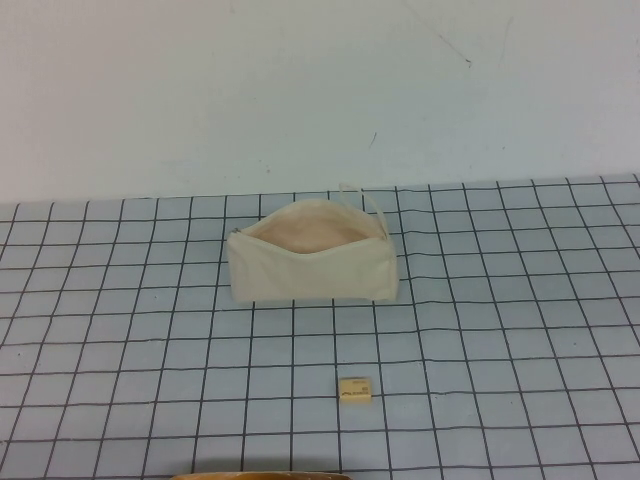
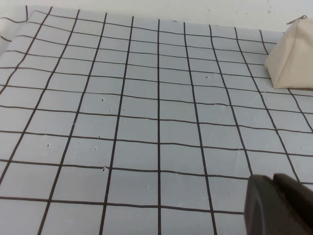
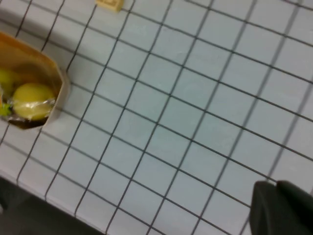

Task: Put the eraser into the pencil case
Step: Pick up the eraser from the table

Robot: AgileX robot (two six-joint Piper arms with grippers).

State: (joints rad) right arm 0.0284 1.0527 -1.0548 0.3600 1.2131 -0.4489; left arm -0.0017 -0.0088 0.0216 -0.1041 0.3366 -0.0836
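The pencil case [image 1: 312, 262] lies at the back of the gridded mat, its mouth open and facing up, showing a pinkish lining; a thin cord loop sticks up at its right end. One end of it shows in the left wrist view [image 2: 292, 58]. The eraser [image 1: 355, 390] lies flat on the mat in front of the case, well apart from it; it also shows at the edge of the right wrist view [image 3: 110, 4]. Neither gripper shows in the high view. My left gripper [image 2: 273, 177] and my right gripper [image 3: 275, 183] are both shut and empty, above bare mat.
A wooden bowl [image 3: 57, 78] with yellow fruit stands near the mat's front edge; its rim shows at the bottom of the high view [image 1: 262, 476]. The mat's front edge [image 3: 54, 196] drops off to a dark floor. A white wall rises behind the mat.
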